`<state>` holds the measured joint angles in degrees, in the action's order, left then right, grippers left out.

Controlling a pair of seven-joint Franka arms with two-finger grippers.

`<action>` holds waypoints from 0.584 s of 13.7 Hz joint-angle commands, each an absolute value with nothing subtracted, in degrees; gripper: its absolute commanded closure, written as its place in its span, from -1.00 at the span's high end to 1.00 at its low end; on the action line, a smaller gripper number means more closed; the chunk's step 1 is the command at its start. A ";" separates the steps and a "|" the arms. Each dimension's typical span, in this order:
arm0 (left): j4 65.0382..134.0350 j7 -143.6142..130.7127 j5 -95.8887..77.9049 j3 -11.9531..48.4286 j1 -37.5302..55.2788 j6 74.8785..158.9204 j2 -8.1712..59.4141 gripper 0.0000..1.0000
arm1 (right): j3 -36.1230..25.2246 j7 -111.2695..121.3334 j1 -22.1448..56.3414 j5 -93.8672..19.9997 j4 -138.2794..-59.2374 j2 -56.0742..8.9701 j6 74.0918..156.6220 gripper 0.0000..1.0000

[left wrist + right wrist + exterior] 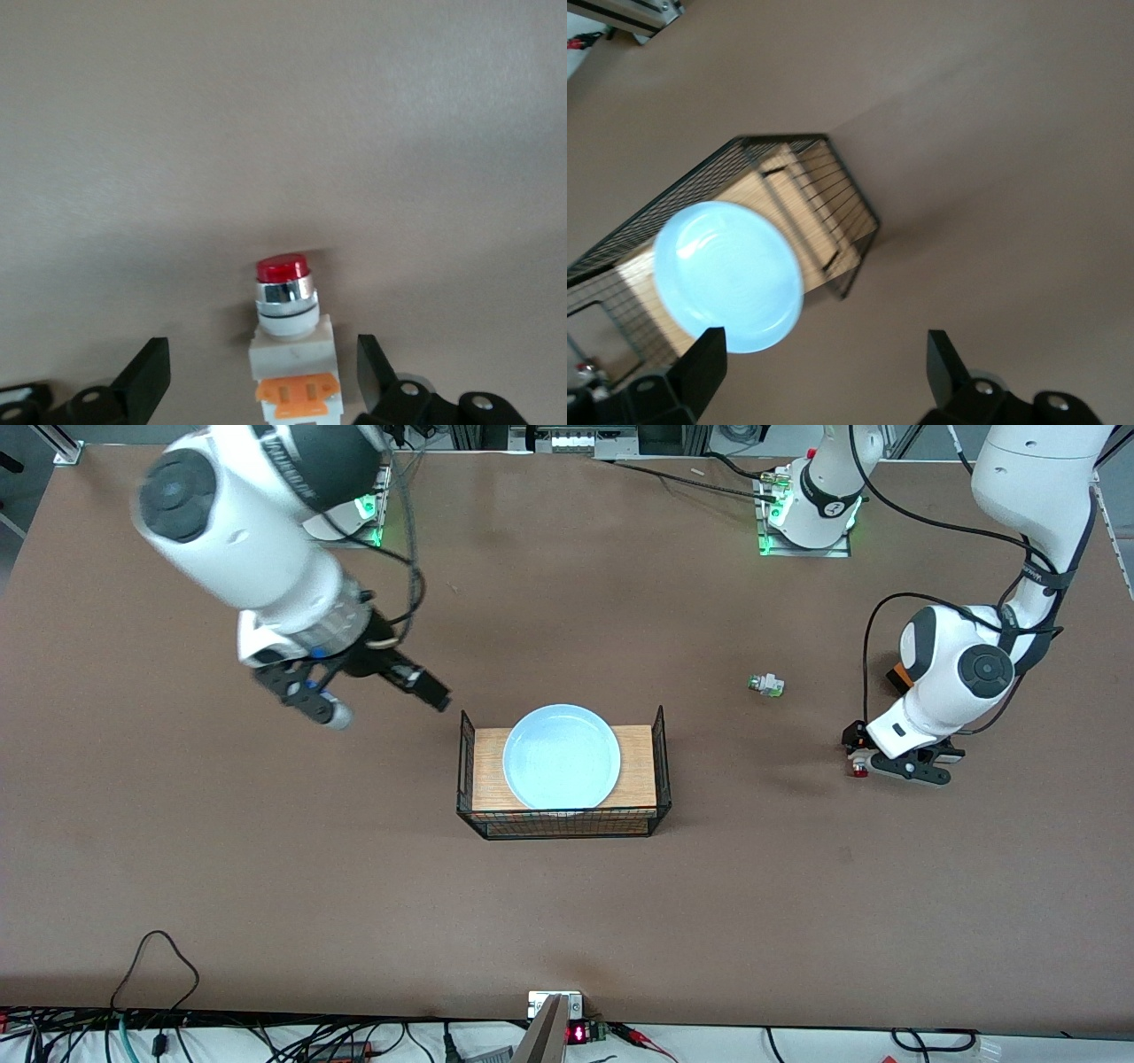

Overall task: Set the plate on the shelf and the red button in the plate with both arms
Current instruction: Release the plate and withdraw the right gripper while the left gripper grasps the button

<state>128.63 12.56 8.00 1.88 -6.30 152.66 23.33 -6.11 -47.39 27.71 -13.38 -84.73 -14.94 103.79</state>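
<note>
You have the plate (562, 755) resting on the wooden board of a wire rack (659, 755) at mid-table. The red button (285, 341) lies on the bare table toward the left arm's end from the rack, between the parted fingers of your left gripper (897, 763), not yet held. It looks tiny, light and rigid; its chrome collar seems slippery, so take the white body. The right gripper (383, 697) hangs open beside the rack. A green-tipped part (765, 685) sits between rack and button, likely no obstacle.

**Brown table and what sits on it**

The brown table (567, 903) carries a wire basket (563, 822) at its middle. Toward the left arm's end from the basket lie a green-tipped part (766, 685) and the red button (858, 766).
</note>
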 commanded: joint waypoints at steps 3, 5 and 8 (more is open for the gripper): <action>128.76 13.54 8.70 2.29 -6.24 153.02 24.17 0.07 | -5.36 -31.03 19.52 -1.36 -86.92 -13.89 98.79 1.00; 128.41 12.75 8.61 2.29 -6.06 152.58 24.00 -0.48 | -5.27 -26.14 15.41 0.35 -87.45 -13.01 98.79 1.00; 128.06 12.83 8.70 2.55 -6.06 151.36 22.25 -0.76 | -5.19 -7.88 8.90 0.26 -87.45 -11.96 98.44 1.00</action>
